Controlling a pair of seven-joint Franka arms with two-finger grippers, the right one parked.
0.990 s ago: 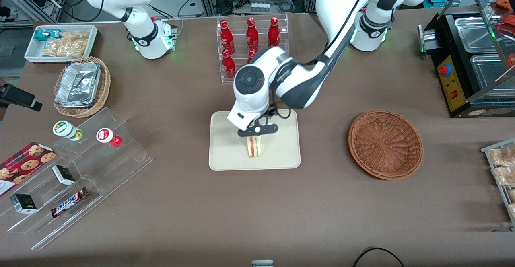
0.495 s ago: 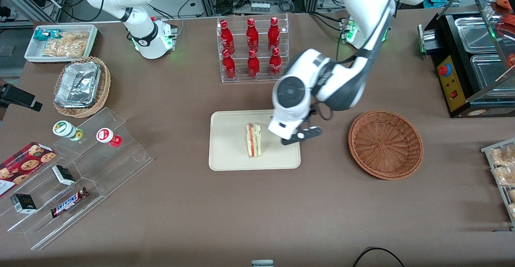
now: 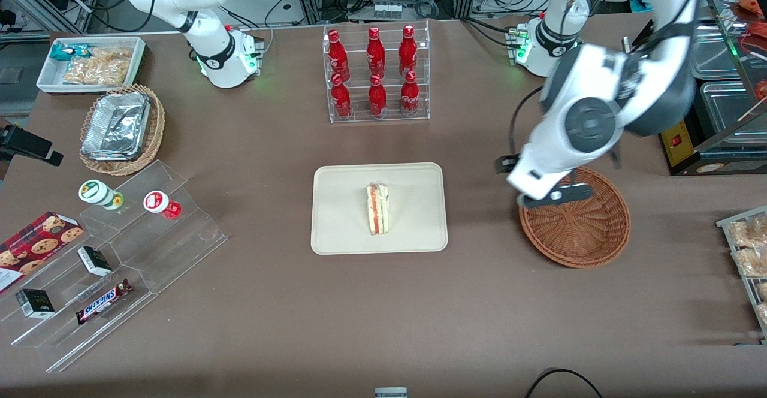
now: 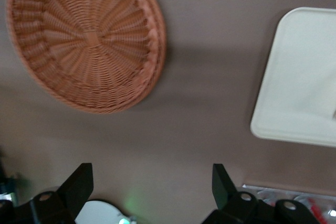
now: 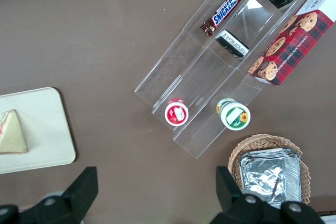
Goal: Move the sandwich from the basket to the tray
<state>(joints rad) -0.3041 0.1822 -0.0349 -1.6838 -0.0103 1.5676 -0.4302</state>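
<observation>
The sandwich (image 3: 377, 208) stands on its edge in the middle of the cream tray (image 3: 341, 206), its red and green filling facing up. It also shows in the right wrist view, as the sandwich (image 5: 11, 132) on the tray (image 5: 44, 129). The reddish-brown basket (image 3: 578, 227) sits beside the tray toward the working arm's end of the table and holds nothing. My gripper (image 3: 554, 196) hangs above the basket's rim on the tray's side. In the left wrist view the gripper (image 4: 151, 174) is open and empty over bare tabletop, between the basket (image 4: 86, 38) and the tray (image 4: 302, 77).
A clear rack of red bottles (image 3: 376, 74) stands farther from the camera than the tray. A stepped acrylic shelf with snacks (image 3: 120, 254), a tan basket of foil trays (image 3: 123, 128) and a white bin (image 3: 90, 62) lie toward the parked arm's end. A black appliance (image 3: 707, 86) stands near the basket.
The gripper has come off the sandwich, which stays standing on the tray, and has swung sideways from the tray to the basket's rim.
</observation>
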